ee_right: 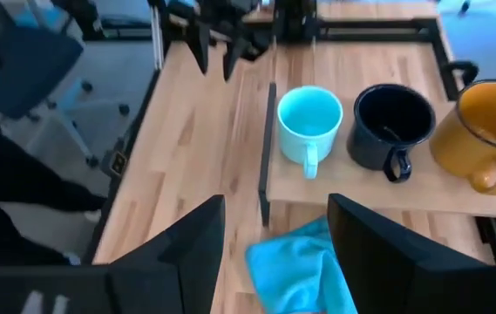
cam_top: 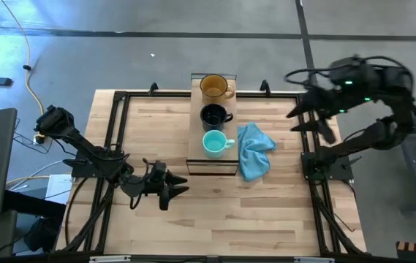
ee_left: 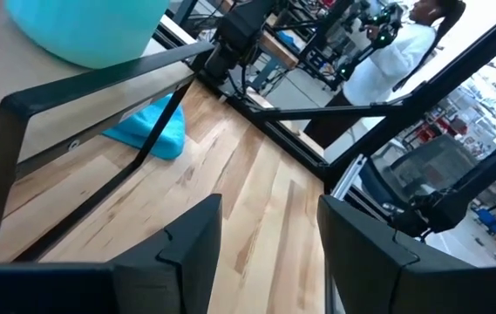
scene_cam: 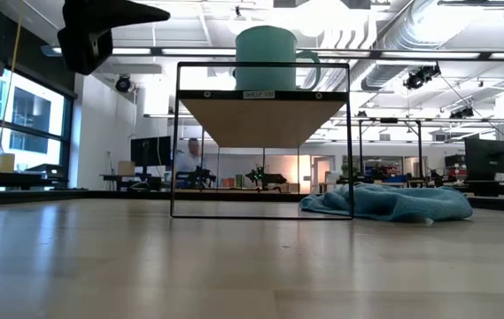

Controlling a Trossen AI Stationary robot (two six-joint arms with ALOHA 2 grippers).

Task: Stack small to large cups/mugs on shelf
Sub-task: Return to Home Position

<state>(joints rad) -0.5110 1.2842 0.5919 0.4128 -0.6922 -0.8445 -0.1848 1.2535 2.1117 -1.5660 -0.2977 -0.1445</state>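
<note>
Three mugs lined up on shelf (cam_top: 212,165), both grippers empty.
Yellow mug (cam_top: 213,87), black mug (cam_top: 213,115), teal mug (cam_top: 213,143) in a row. Left gripper (cam_top: 177,196) over desk (cam_top: 266,212), jaws apart; right gripper (cam_top: 295,120) at desk's right edge, jaws apart.

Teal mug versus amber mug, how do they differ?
The teal mug is smaller, the amber mug larger. The teal mug stands at the end of the shelf beside the blue cloth, the amber mug at the opposite end. Both stand upright, handles pointing the same way.
</note>
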